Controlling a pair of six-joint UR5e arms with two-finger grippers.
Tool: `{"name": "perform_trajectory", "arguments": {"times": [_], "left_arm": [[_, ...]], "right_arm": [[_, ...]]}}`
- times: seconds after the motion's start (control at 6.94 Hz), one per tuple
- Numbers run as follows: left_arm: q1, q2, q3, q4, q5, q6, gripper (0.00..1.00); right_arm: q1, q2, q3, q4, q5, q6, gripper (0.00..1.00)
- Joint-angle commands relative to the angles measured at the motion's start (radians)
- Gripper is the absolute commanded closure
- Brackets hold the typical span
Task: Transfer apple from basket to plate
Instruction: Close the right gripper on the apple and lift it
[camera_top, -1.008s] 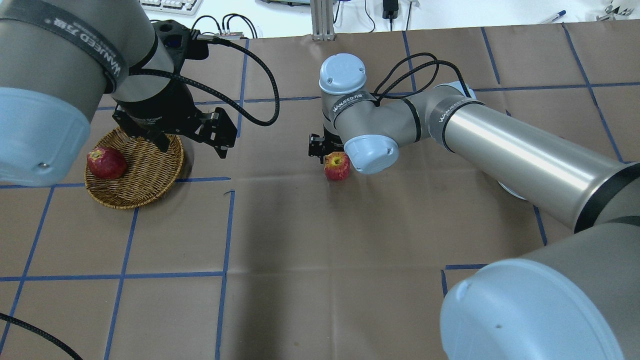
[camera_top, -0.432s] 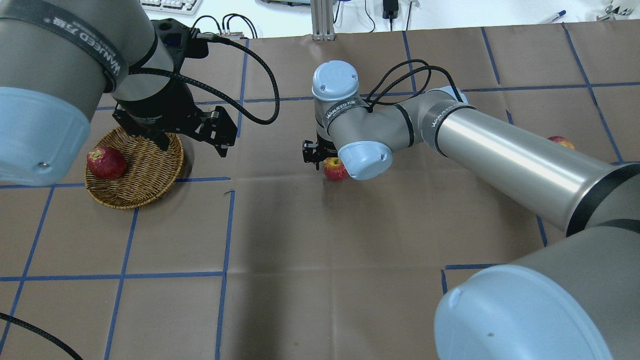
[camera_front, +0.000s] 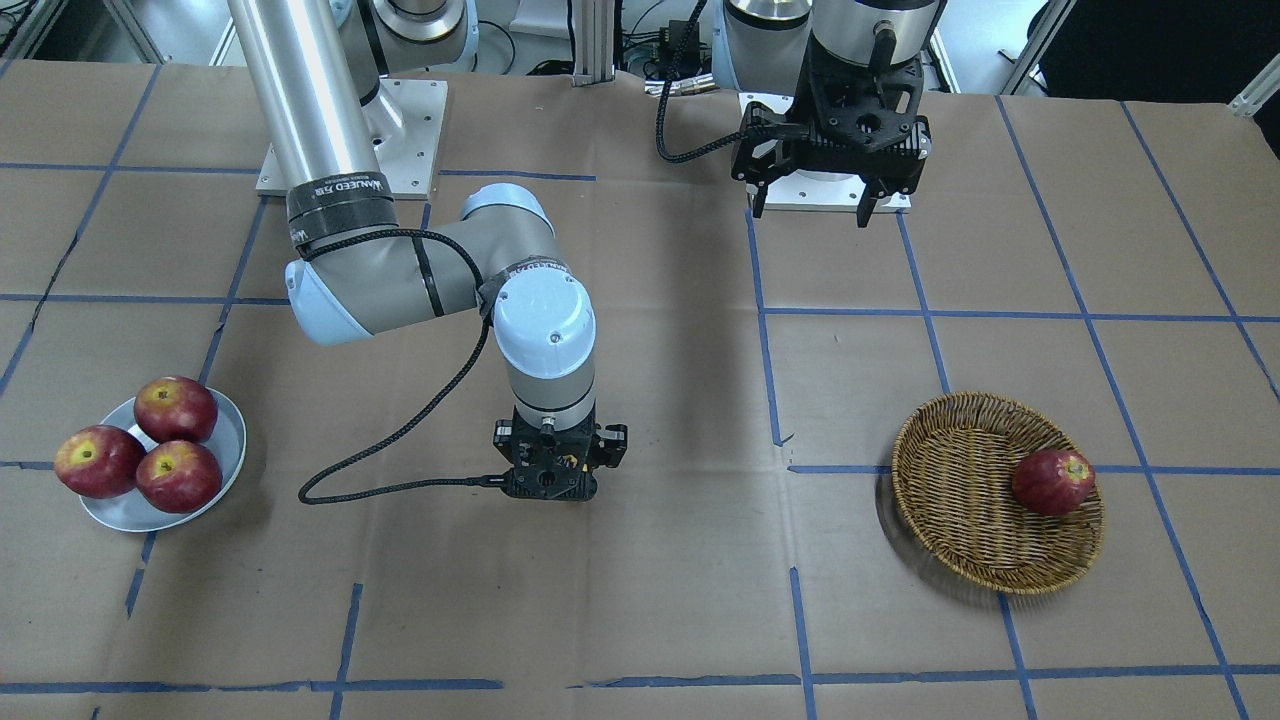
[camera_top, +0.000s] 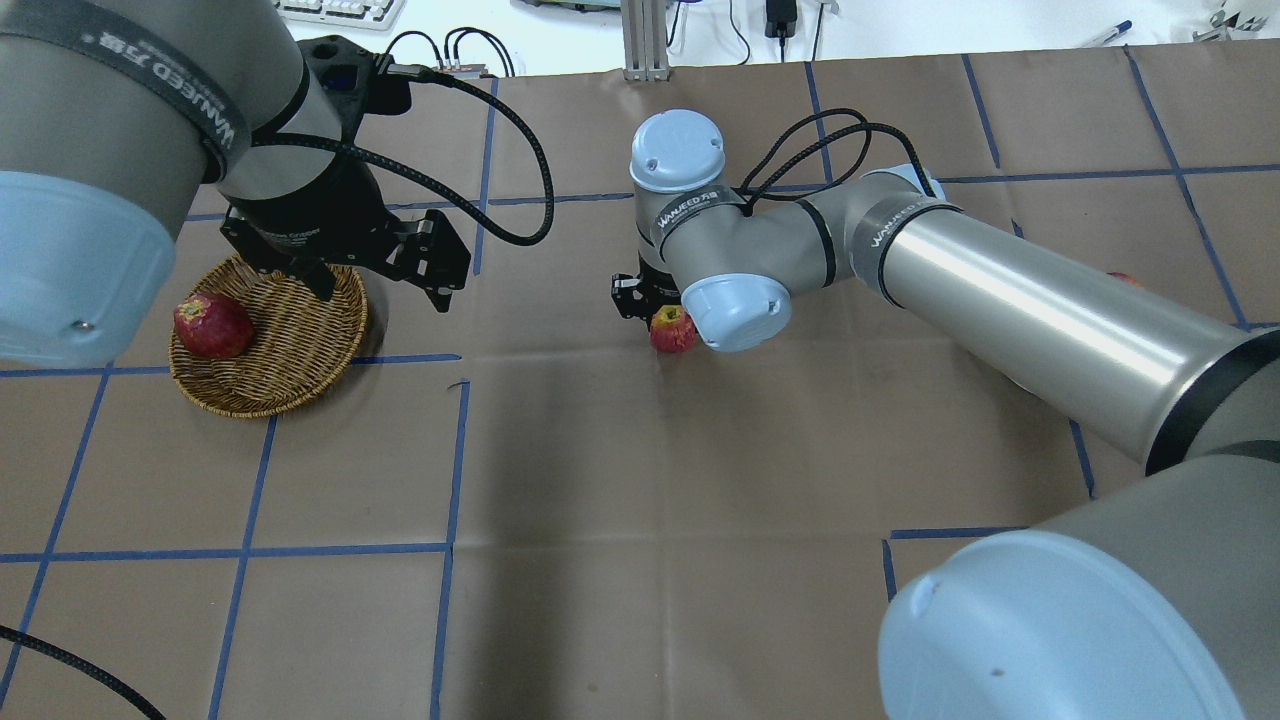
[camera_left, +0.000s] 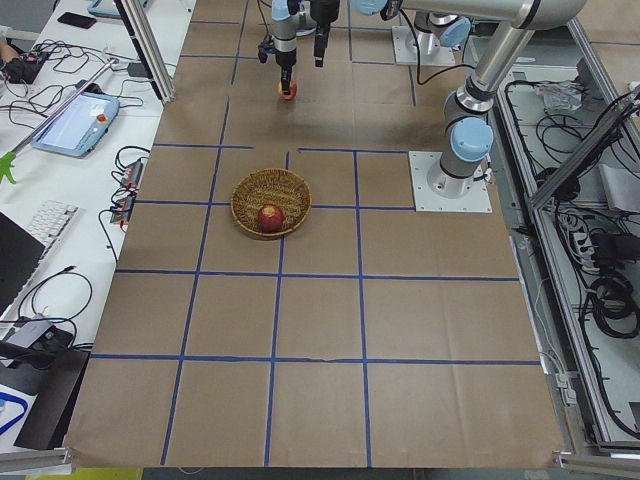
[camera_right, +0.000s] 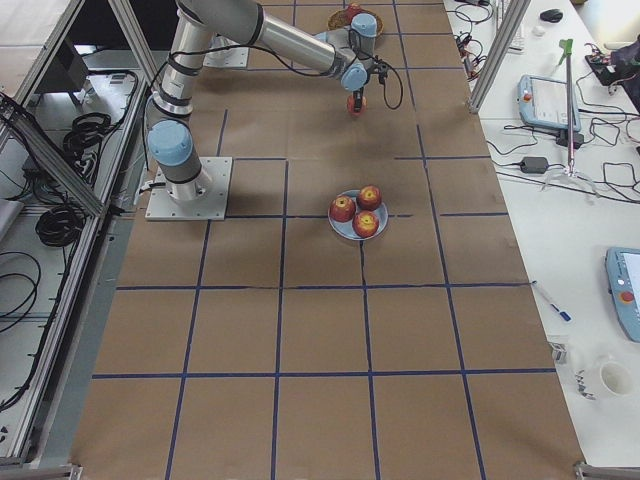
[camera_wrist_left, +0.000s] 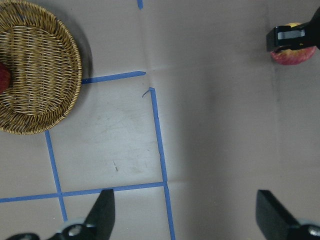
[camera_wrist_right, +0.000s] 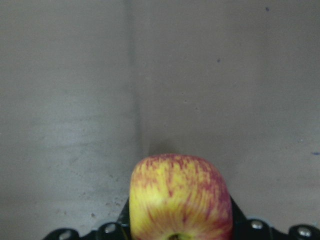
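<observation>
while well apart from plate (camera_front: 232, 445), apple (camera_wrist_right: 180, 197) snug betw. right jaws, in firm grip; left jaws wide apart.

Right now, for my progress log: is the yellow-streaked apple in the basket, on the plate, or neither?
Neither: the apple sits in the right gripper mid-table, between basket and plate.
</observation>
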Motion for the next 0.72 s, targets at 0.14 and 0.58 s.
{"name": "perform_trajectory", "arguments": {"times": [0.14, 0.58], "left_arm": [[0.051, 0.002, -0.001, -0.004, 0.003, 0.006, 0.0], [0.054, 0.003, -0.001, -0.007, 0.003, 0.01, 0.0]], "right_arm": [[-0.084, -0.128, -0.074, 0.174, 0.011, -0.014, 0.56], [-0.352, -0.254, -0.065, 0.379, -0.003, -0.352, 0.56]]}}
